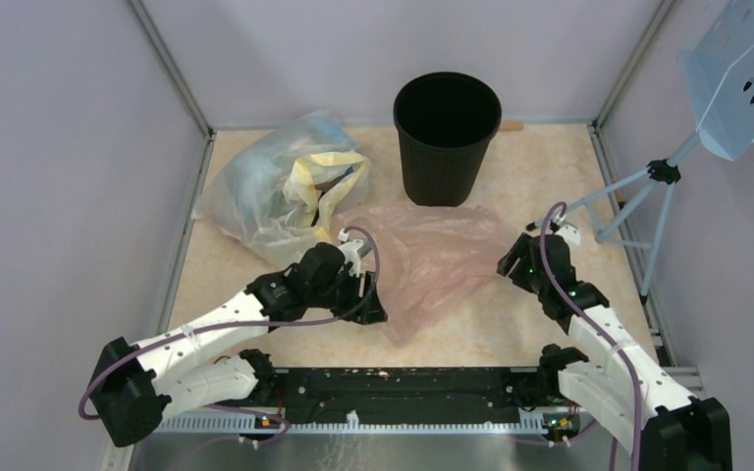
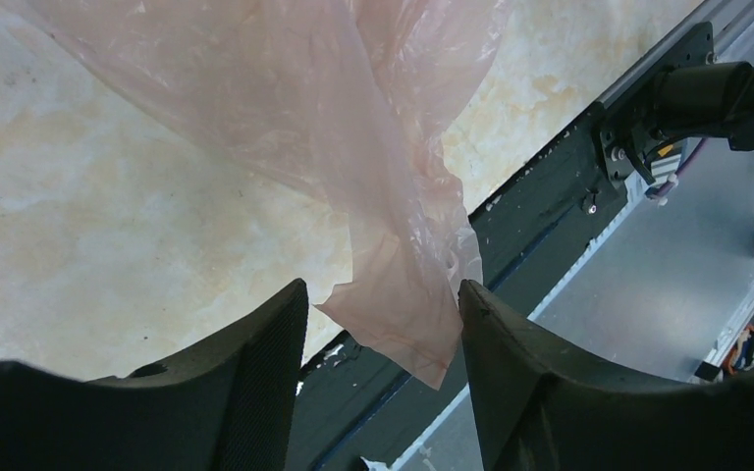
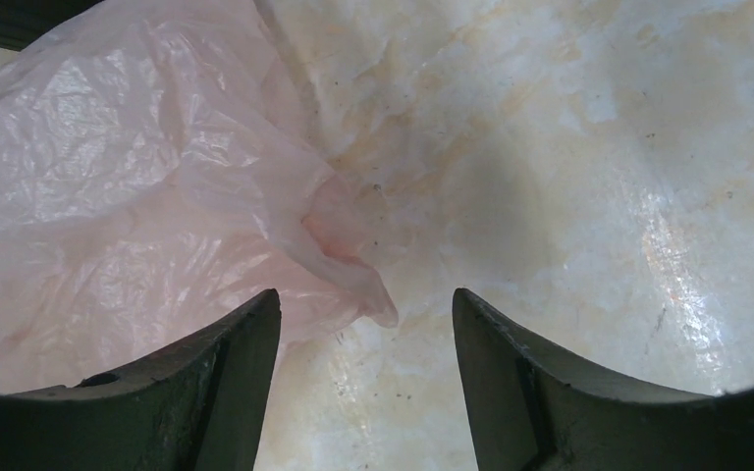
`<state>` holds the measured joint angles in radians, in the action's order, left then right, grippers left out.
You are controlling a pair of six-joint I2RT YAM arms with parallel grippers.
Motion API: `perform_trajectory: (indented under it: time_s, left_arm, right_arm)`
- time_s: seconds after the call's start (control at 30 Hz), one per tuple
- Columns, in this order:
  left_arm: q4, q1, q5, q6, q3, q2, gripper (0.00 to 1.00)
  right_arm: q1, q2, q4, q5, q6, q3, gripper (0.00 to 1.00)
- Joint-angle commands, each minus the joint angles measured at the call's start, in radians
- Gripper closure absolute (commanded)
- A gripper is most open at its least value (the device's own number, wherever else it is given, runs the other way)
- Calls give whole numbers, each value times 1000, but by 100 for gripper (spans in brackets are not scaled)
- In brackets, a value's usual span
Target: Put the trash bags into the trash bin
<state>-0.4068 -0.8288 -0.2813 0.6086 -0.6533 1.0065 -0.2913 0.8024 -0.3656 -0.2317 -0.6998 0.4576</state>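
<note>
A pale pink see-through trash bag [image 1: 432,257] lies flattened on the table in front of the black ribbed trash bin [image 1: 447,137], which stands upright at the back. My left gripper [image 1: 373,304] is at the bag's near left corner; in the left wrist view that corner [image 2: 393,314] hangs between the open fingers of the left gripper [image 2: 383,294], unpinched. My right gripper [image 1: 512,257] sits at the bag's right edge. In the right wrist view it [image 3: 365,299] is open, with a tip of the film [image 3: 353,280] just ahead of the gap.
A clear bag stuffed with blue and yellow material [image 1: 275,186] lies at the back left, beside the bin. A blue perforated panel [image 1: 741,74] on a tripod [image 1: 638,211] stands at the right. A black rail [image 1: 403,388] runs along the near edge.
</note>
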Motion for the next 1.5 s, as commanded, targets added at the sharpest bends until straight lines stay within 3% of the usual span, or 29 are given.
perform_trajectory:
  time_s: [0.0, 0.13, 0.27, 0.33, 0.4, 0.43, 0.5, 0.67, 0.87, 0.97, 1.13, 1.3, 1.47]
  left_arm:
    - [71, -4, -30, 20, 42, -18, 37]
    - [140, -4, -58, 36, 78, 1, 37]
    - [176, -5, -68, 38, 90, 20, 38]
    - [168, -5, -51, 30, 92, 22, 51]
    - [151, -5, -27, 22, 95, 21, 73]
    - [136, -4, -8, 18, 96, 19, 84]
    - [101, -4, 36, 13, 99, 14, 100]
    - [24, -5, 195, 49, 105, -9, 100]
    - [41, 49, 414, 133, 184, -96, 100]
    - [59, 161, 424, 142, 228, -158, 100]
    - [85, 377, 432, 108, 279, -255, 100]
    - [103, 395, 507, 75, 245, -314, 100]
    - [113, 395, 553, 22, 150, -246, 100]
  right_arm:
    - [28, 29, 124, 58, 8, -23, 36]
    - [33, 60, 179, 86, 16, -32, 43]
    - [34, 79, 206, 90, 32, -23, 62]
    - [35, 82, 198, 74, 39, -14, 78]
    - [35, 80, 173, 58, 46, 4, 96]
    - [35, 78, 147, 52, 53, 17, 100]
    - [35, 78, 95, 38, 67, 48, 100]
    - [49, 107, -49, 54, 94, 152, 100]
    - [129, 60, -155, 192, 97, 196, 100]
    - [195, 16, -204, 240, 94, 219, 100]
    - [354, -22, -232, 489, 88, 235, 100]
    - [386, -26, -260, 648, 78, 256, 100]
    - [386, -41, -284, 760, 99, 267, 100]
